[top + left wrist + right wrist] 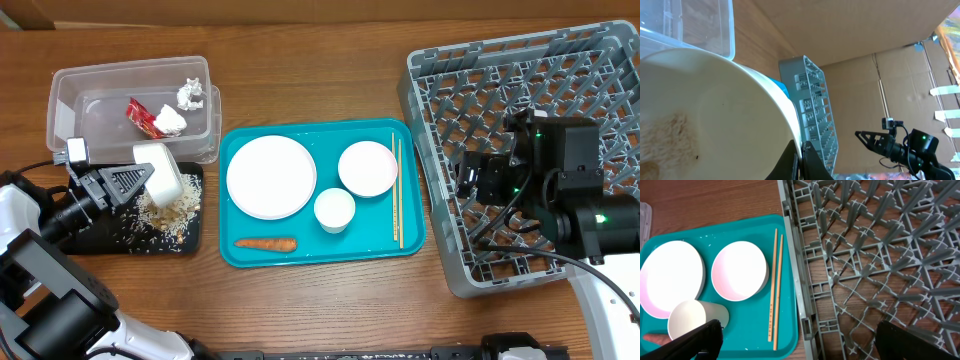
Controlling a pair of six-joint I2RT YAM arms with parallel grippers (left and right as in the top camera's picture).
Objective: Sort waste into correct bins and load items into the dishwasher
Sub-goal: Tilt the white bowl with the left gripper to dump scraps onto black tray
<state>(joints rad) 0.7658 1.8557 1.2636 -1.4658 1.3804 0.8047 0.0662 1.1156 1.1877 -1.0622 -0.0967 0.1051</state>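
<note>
My left gripper (150,176) is shut on the rim of a white bowl (166,172), which is tipped over the black tray (115,238); pale rice scraps (172,212) lie below it. In the left wrist view the bowl (715,115) fills the lower left of the frame, its edge pinched in the gripper (801,161). The clear tub (100,105) holds a red wrapper (143,117) and tissues (188,95). My right gripper (472,178) hangs open over the grey rack's (440,100) left side. On the teal tray (230,255) are a plate (271,176), bowl (368,168), cup (334,210), chopsticks (396,190) and carrot (266,243).
The right wrist view has the open gripper (805,342) straddling the rack wall (795,280), with the chopsticks (775,285), bowl (738,270), plate (670,275) and cup (687,320) to its left. Brown cardboard walls stand behind the table.
</note>
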